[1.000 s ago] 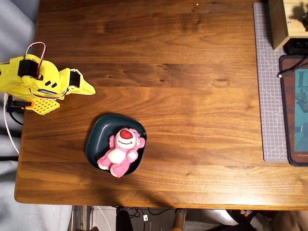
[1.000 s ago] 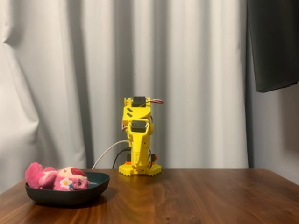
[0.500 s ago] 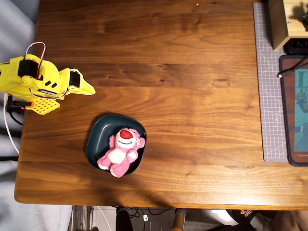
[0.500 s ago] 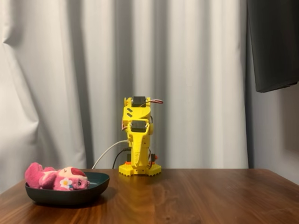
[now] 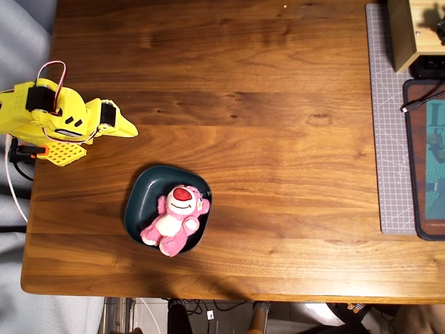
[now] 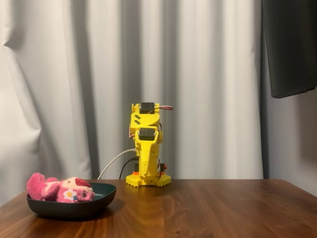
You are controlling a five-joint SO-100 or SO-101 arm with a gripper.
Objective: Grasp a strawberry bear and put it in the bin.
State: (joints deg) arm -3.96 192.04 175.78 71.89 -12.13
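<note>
The pink strawberry bear (image 5: 176,217) lies on its back in the dark teal bin (image 5: 144,200), its feet hanging over the bin's lower rim. In the fixed view the bear (image 6: 58,189) lies in the bin (image 6: 74,206) at the lower left. My yellow gripper (image 5: 128,129) is folded back at the table's left edge, above and left of the bin in the overhead view, apart from it. Its jaws are together and hold nothing. In the fixed view the gripper (image 6: 146,171) points down over the arm's base.
A wooden box (image 5: 409,31) stands at the top right on a grey cutting mat (image 5: 391,139). A dark mat (image 5: 425,160) with a cable lies at the right edge. White curtains hang behind the arm in the fixed view.
</note>
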